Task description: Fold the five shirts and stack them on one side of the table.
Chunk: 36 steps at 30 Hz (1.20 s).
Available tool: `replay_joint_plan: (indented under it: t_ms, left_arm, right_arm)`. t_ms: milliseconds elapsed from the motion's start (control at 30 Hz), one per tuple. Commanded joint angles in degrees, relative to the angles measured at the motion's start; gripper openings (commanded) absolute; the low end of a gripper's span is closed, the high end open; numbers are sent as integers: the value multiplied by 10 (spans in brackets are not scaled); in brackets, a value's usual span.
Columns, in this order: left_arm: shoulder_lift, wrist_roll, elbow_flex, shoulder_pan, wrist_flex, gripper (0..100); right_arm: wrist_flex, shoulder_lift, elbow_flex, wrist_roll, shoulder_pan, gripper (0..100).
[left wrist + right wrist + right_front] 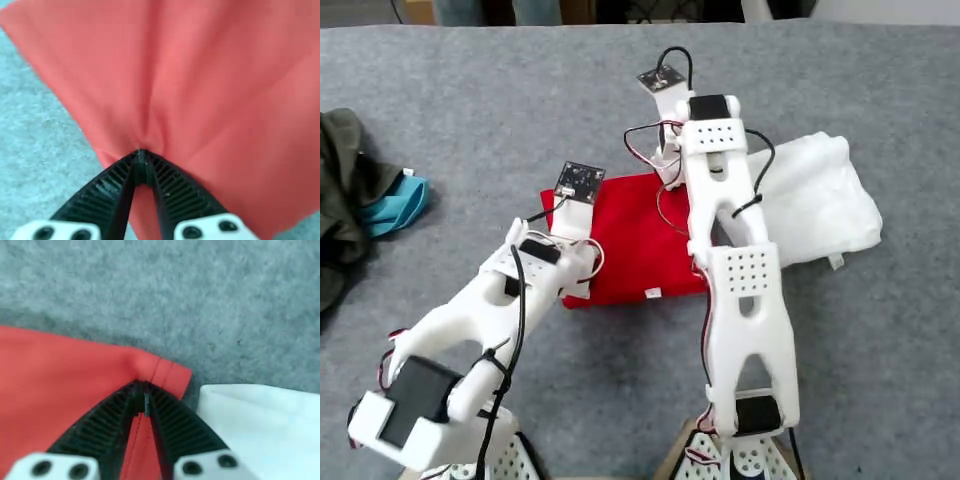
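A folded red shirt [635,240] lies mid-table on the grey cloth. My left gripper [141,156] is shut on the red shirt's [200,85] edge, pinching a pucker of fabric; in the high view it sits at the shirt's left side [570,205]. My right gripper [143,390] is shut on the red shirt [60,375] near its hemmed far corner, right beside the white shirt [260,425]. The folded white shirt [815,200] lies to the right, touching the red one.
A dark green garment [345,190] and a teal one [395,205] lie bunched at the table's left edge. The grey table cloth [500,100] stretches bare across the far side and front left.
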Motion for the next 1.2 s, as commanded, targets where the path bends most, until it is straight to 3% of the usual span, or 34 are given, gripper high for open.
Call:
replay_joint_plan:
  t_ms: [0,300,467,633,933,1167]
  left_arm:
    - [3,3,-19,-16,1,29]
    - [-76,3,-27,-20,21,29]
    - [-161,11,-88,-47,93,29]
    - [-156,69,-175,-118,84,29]
    - [95,70,-288,-134,-4,29]
    - [273,68,-376,-136,-4,29]
  right_arm:
    - [75,23,-144,0,8,15]
    - [87,-28,-223,-2,25,15]
    - [87,-145,-136,-2,29,15]
    - [87,-281,37,-2,26,15]
    - [33,-447,416,-1,13,15]
    - [-16,-489,599,3,15,15]
